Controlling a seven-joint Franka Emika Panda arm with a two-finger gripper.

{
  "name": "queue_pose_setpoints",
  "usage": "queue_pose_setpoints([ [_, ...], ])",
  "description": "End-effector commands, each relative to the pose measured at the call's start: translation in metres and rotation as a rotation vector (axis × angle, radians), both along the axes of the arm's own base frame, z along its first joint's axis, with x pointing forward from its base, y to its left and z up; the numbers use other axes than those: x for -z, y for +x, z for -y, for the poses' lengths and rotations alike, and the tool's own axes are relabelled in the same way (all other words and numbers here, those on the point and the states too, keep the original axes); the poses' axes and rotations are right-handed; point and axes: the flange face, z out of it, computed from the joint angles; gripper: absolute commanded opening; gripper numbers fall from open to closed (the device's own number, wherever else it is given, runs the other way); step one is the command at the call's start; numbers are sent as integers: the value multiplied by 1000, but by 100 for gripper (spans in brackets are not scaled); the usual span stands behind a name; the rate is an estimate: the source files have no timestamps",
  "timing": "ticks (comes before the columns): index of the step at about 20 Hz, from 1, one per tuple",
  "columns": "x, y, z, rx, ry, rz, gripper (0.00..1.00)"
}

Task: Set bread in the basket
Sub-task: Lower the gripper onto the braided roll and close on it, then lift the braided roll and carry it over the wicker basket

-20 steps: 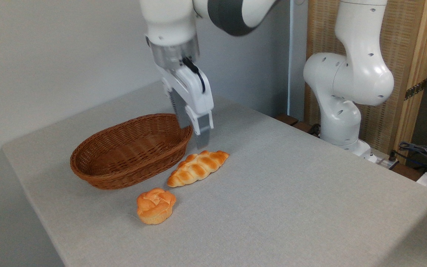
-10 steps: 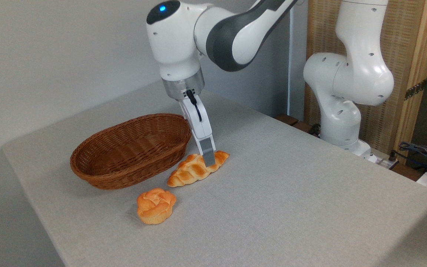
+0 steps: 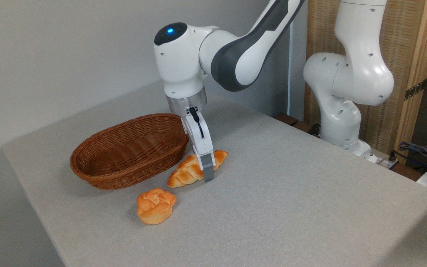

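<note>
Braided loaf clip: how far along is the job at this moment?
Done: the approach; the tool is down at the braided loaf, one finger in front of it. In hand: the grasp; a closed grip cannot be confirmed. Left: lifting the loaf off the table and placing it in the empty wicker basket.

Plain grey wall point(image 3: 50, 55), woven reed screen point(image 3: 406, 48) in wooden frame, grey tablecloth point(image 3: 291, 193)

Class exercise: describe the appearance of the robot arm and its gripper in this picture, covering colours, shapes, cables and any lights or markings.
The arm is glossy white with rounded, bulbous joints, dark grey panels at the elbow and small round holes in the shells. A blue light glows on a dark cap at the wrist, above a silver metal ring. The gripper is narrow and white, with a short black cable and grey fingers.
</note>
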Motion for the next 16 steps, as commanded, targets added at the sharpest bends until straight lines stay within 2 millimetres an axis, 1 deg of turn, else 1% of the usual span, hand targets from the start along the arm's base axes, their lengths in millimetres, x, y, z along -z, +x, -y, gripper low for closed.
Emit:
queue_pose_setpoints([
  [1, 2, 4, -2, 29, 3, 27, 33],
  [2, 2, 4, -2, 29, 3, 27, 31],
  [9, -2, 6, -1, 24, -1, 32, 31],
  [14, 0, 6, -1, 21, -2, 24, 31],
  [15, -2, 7, -2, 20, -3, 25, 31],
  [16, -8, 10, -2, 19, -6, 36, 30],
])
